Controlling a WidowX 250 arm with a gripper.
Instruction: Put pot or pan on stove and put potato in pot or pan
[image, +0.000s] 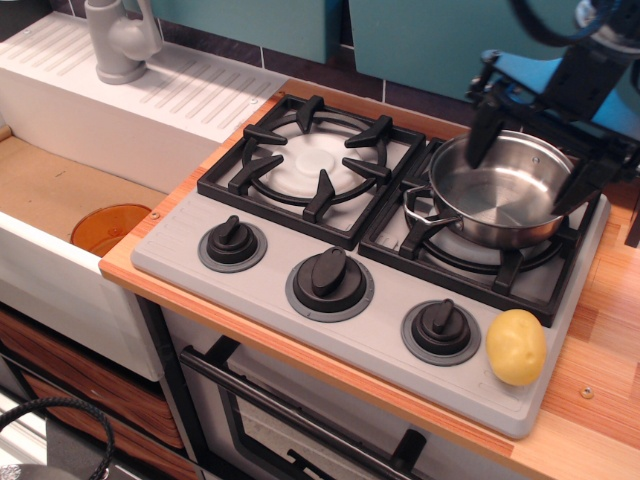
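The shiny steel pot (500, 190) sits empty on the right burner of the grey stove (370, 260). The pale-yellow potato (516, 346) lies on the stove's front right corner, right of the third knob. My gripper (530, 155) hangs just above the pot, open wide. One black finger (484, 128) is over the pot's back left rim, the other (580, 182) is by its right rim. It holds nothing.
The left burner grate (312, 165) is bare. An orange round dish (110, 228) lies in the sink at the left, with a grey faucet (120, 40) behind it. The wooden counter (600, 350) runs along the right. A black cable (60, 415) shows at the bottom left.
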